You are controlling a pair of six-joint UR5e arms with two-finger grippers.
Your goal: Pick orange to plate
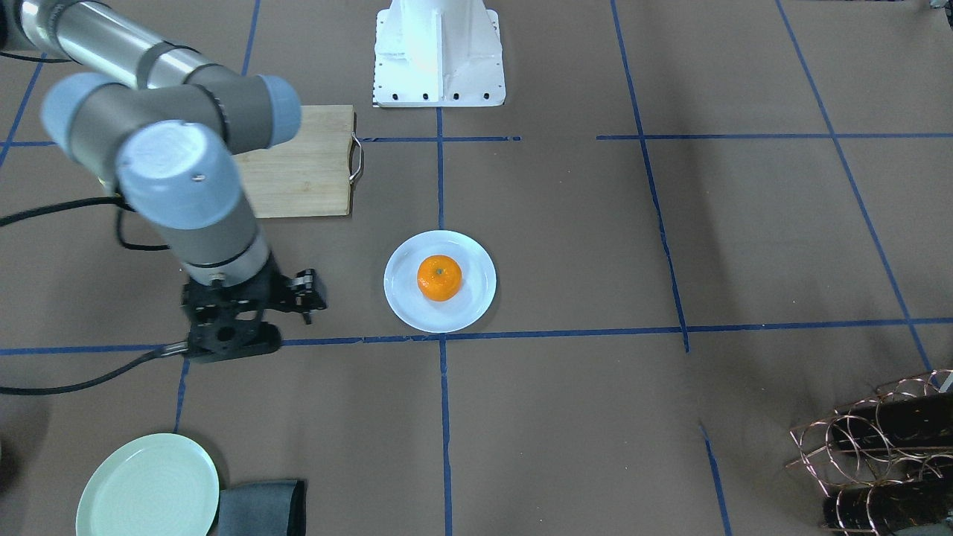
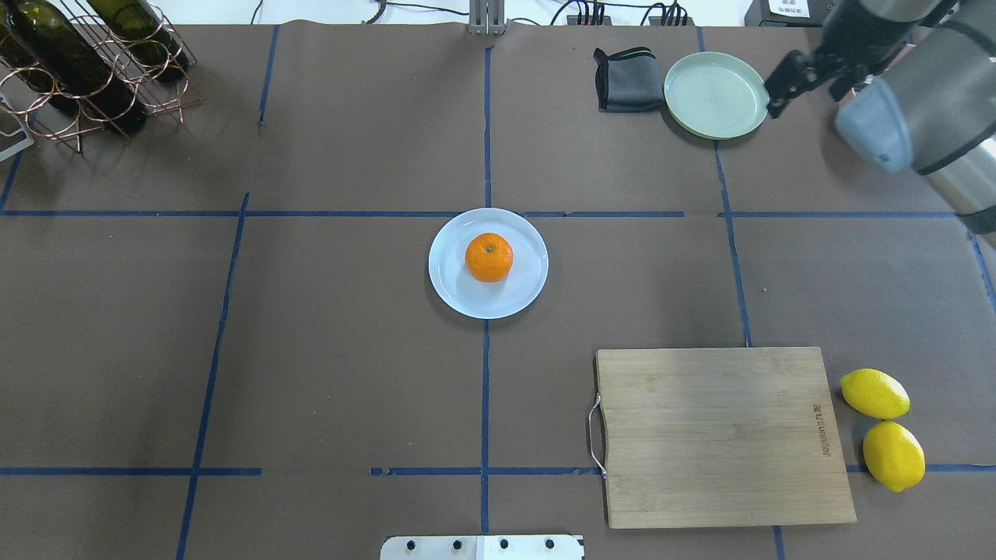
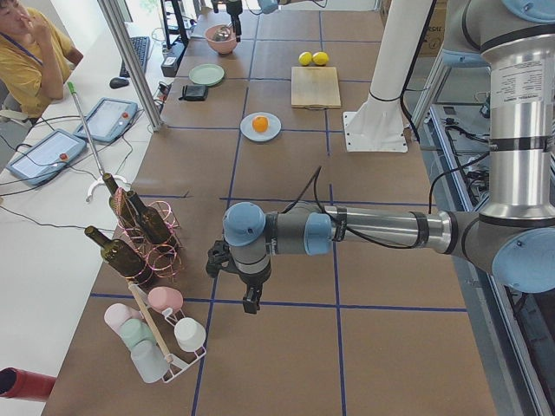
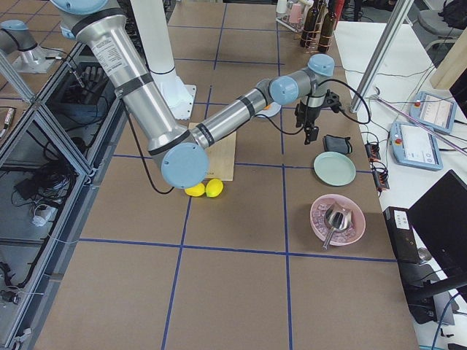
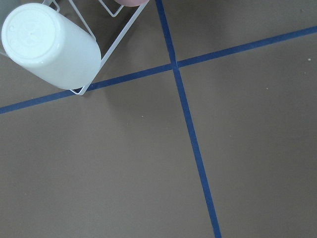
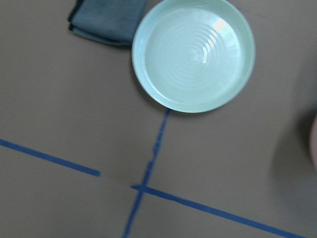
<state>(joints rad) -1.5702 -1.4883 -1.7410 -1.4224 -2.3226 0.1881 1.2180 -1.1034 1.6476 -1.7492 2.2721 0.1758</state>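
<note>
The small, round, bright orange fruit [image 2: 489,257] sat in the middle of the round white plate [image 2: 459,292] at the centre of the brown paper-covered surface [image 2: 350,350]. The right gripper [image 1: 309,296] hung near the pale green plate [image 2: 716,95], well apart from the fruit. The left gripper [image 3: 251,299] hovered beside the white wire cup rack [image 3: 160,342]. Both grippers' jaws were open.

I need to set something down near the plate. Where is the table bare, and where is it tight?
Bare: the wide stretch from the plate left to the bottle rack, and the strip between plate and board. Tight: the far right corner with cloth and green plate, and beside the board by the lemons.
</note>
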